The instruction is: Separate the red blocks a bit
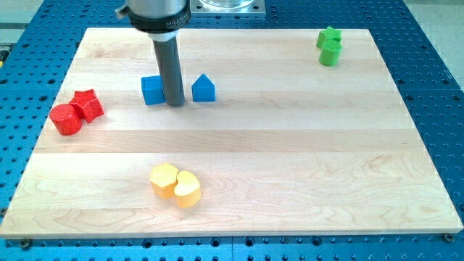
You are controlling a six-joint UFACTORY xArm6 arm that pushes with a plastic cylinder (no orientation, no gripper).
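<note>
A: Where do the red blocks sit?

B: At the view's left edge of the pale wooden table [239, 145]. The red star-shaped block [88, 104] and the red round cylinder block [66, 119] are touching, the star toward the view's top right of the cylinder.

A: And the arm?

B: There is no hand on this rig, so nothing is spread or pinched. It ends in a dark straight rod, and my tip [175, 104] rests on the table between the blue square block [152, 90] and the blue house-shaped block [204, 88], just beside the square one. It is well apart from the red pair.

A: How will the red ones behave?

B: I judge them small, light and rigid, so they should slide easily on the smooth wood. The cylinder may roll off the tip's line if hit off-centre. The star's points can catch and make it spin.

A: Where would you touch them?

B: Nothing can be gripped; I would bring the tip to the seam where they meet and push one flank squarely. The star looks the better choice, pushed toward the view's right, since the cylinder lies near the table's edge.

A: Anything else about?

B: Two yellow blocks [175, 184] sit near the view's bottom, two green blocks [330, 46] at the top right, both far off.
</note>
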